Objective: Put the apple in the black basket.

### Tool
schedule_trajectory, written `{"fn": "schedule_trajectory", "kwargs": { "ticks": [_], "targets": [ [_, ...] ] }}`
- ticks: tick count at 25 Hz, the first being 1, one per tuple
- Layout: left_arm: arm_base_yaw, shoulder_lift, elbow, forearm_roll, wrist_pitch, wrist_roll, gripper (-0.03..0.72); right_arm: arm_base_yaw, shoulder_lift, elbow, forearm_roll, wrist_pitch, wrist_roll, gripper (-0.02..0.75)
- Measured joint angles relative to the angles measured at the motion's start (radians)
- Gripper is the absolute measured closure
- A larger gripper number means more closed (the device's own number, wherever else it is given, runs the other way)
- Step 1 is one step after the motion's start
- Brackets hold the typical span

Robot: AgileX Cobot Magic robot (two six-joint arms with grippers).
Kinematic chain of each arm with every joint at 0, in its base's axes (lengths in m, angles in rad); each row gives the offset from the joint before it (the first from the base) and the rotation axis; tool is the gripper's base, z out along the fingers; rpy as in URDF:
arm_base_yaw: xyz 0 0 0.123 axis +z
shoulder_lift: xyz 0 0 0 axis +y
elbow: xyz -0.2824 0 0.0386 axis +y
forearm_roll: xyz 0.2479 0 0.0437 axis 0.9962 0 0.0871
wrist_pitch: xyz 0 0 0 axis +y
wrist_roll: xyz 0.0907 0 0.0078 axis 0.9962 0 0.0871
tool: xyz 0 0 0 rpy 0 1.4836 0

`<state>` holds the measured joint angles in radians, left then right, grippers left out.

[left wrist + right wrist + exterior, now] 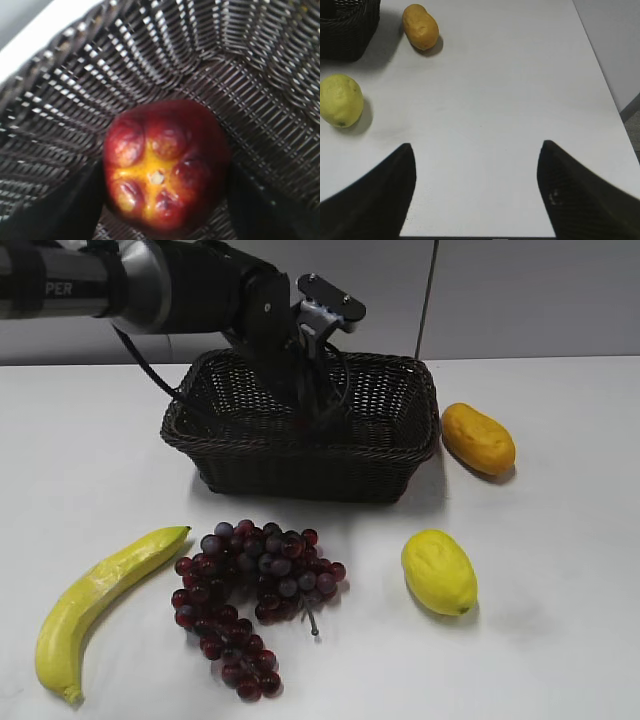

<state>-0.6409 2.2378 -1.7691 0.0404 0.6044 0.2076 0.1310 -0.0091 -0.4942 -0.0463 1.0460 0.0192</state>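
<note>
The apple [165,165], dark red with a yellow dimpled end facing the camera, sits between the two dark fingers of my left gripper [166,172], which is shut on it. It is low inside the black basket [225,75], close above the woven floor. In the exterior view my left gripper [315,410] reaches down into the black basket [300,472], and only a red sliver of the apple [303,423] shows there. My right gripper [476,150] is open and empty above bare table; it is out of the exterior view.
A bunch of grapes [250,590] and a banana [100,600] lie in front of the basket. A lemon [438,570] lies front right and an orange-yellow fruit [478,438] right of the basket. The right wrist view shows the lemon [340,100], that fruit [420,26] and a basket corner [345,30].
</note>
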Motion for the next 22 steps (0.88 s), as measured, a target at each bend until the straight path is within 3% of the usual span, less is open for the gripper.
{"fn": "schedule_trajectory", "kwargs": {
  "ticks": [4, 10, 16, 22],
  "targets": [
    [0.000, 0.011, 0.000, -0.040, 0.003, 0.000, 0.152, 0.000, 0.000, 0.000, 0.000, 0.000, 0.000, 0.164],
    [0.000, 0.011, -0.008, -0.040, 0.029, 0.000, 0.011, 0.000, 0.000, 0.000, 0.000, 0.000, 0.000, 0.164],
    [0.000, -0.026, -0.116, -0.034, 0.181, 0.000, 0.005, 0.000, 0.000, 0.000, 0.000, 0.000, 0.000, 0.164],
    [0.027, -0.088, -0.326, -0.058, 0.389, -0.002, 0.052, 0.000, 0.000, 0.000, 0.000, 0.000, 0.000, 0.164]
  ]
}}
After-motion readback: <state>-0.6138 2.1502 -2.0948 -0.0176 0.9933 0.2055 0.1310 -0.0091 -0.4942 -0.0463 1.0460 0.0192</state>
